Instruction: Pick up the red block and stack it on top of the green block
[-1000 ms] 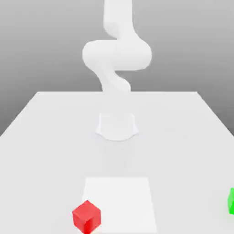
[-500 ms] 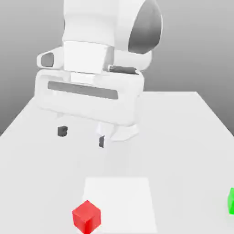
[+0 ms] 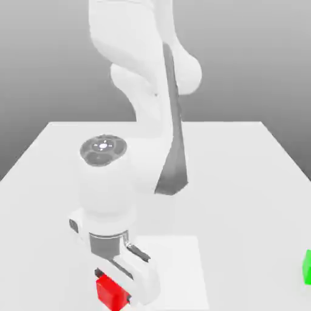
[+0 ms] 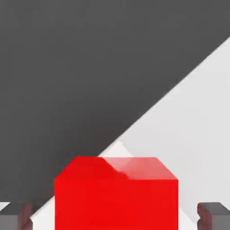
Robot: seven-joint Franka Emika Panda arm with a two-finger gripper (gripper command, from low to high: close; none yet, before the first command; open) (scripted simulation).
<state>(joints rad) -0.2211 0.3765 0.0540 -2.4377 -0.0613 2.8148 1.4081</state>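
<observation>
- Grey backdrop, white table (image 3: 243, 182) with a brighter white square patch (image 3: 176, 261) near the front edge; all flat, matte, featureless sim surfaces.
- Arm (image 3: 140, 91) is folded forward and down, the hand hanging over the front of the table toward the exterior view's left, pointing straight down so the fingers straddle the cube from above.
- Gripper (image 3: 115, 290) is down at the red block (image 3: 109, 293), at the left corner of the patch.
- Hand view: red block (image 4: 117, 193) sits square between the two dark finger pads (image 4: 213, 215). Small gaps are visible either side there, so I read it as merely around the block rather than clamped on it.
- Red block: small plain cube, smooth faces, sharp edges, roughly as wide as the jaw span, so there's little slack and centring matters.
- Block looks to be resting on the table; lift not yet done.
- Green block (image 3: 307, 267): same sort of cube, well apart at the exterior view's right edge, partly cut off, top face free for stacking.
- Judgement: grasp phase; lift, carry across and place remain.
</observation>
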